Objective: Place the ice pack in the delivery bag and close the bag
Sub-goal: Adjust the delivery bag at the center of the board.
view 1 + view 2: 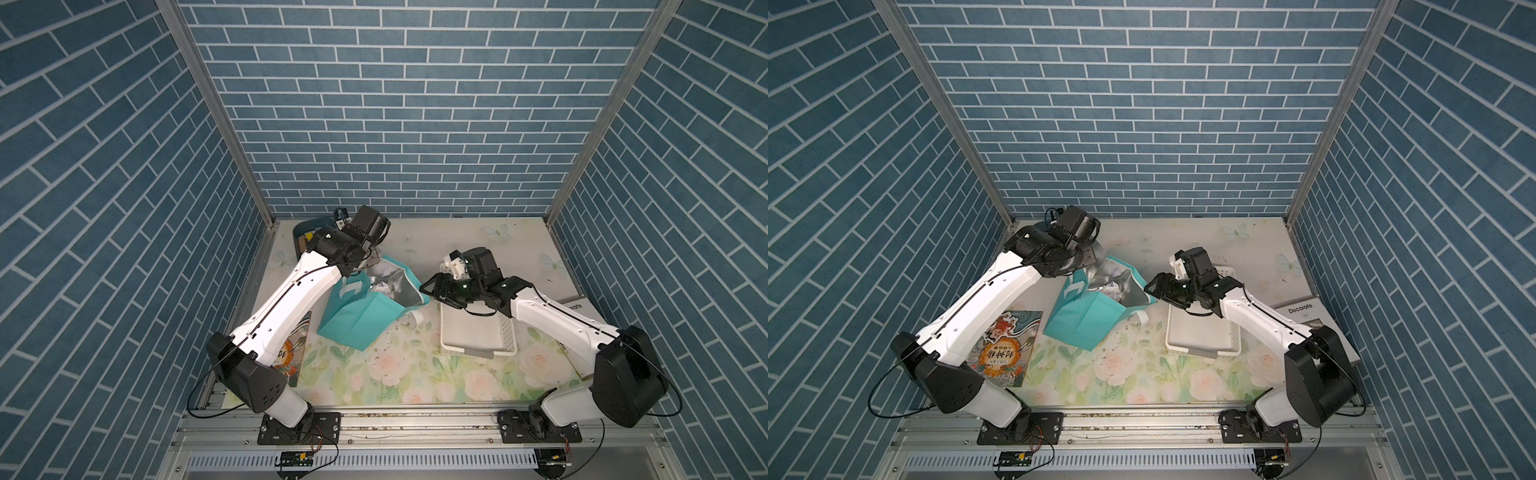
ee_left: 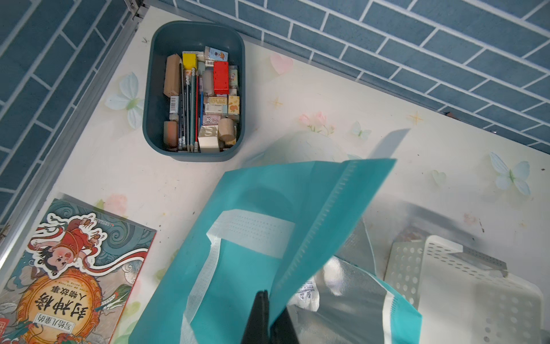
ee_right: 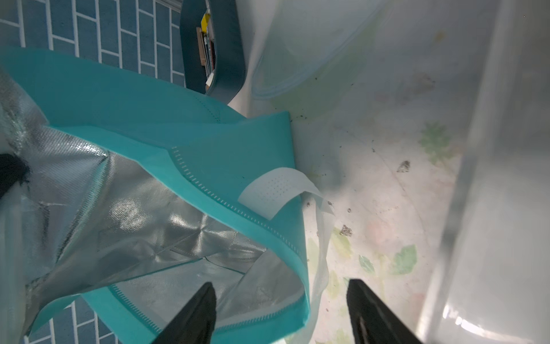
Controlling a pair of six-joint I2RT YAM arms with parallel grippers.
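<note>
White basket (image 1: 506,332), table's 4 o'clock: empty. Delivery bag (image 1: 357,320) left of centre, mouth open, foil lining exposed; ice pack (image 2: 306,293) lies inside on foil. Left gripper (image 2: 268,300) clenched on bag's teal rim, 11 o'clock side. Right gripper (image 3: 281,283) spread, empty, at bag's 3 o'clock rim. Dark-blue bin (image 2: 153,98), far 11 o'clock corner: pencils, erasers, small blocks.

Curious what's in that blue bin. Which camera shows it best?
Left wrist view: it looks straight into the blue bin, pencils visible. In a top view the left arm mostly hides it; the right wrist view shows its side and only a sliver of its inside.
</note>
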